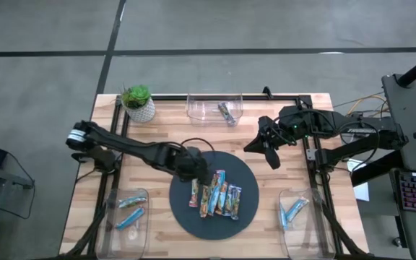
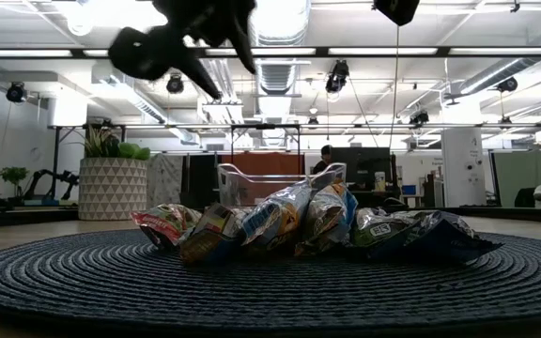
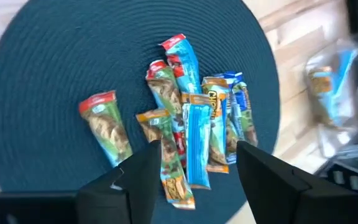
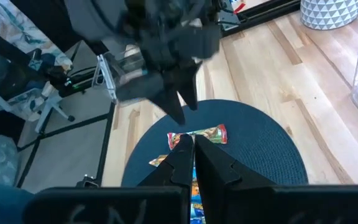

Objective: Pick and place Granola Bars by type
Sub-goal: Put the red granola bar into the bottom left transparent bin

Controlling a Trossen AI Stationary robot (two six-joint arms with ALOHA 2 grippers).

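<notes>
Round mat [image 1: 193,217] at desk [image 1: 165,123] centre, granola bars [image 1: 215,195] clustered on it. Left gripper [image 1: 202,175] over the mat's left-rear part; right gripper [image 1: 266,148] just beyond its right-rear edge. Plant pot [image 1: 139,107] at rear left. Bins: rear centre [image 1: 214,107], front left [image 1: 130,211], front right [image 1: 295,211], each holding bars.

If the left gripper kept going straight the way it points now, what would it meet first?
Probably the bright blue bar in the pile of granola bars on the round mat. The left gripper is open above the pile, fingers either side of that bar; depth is unclear.
</notes>
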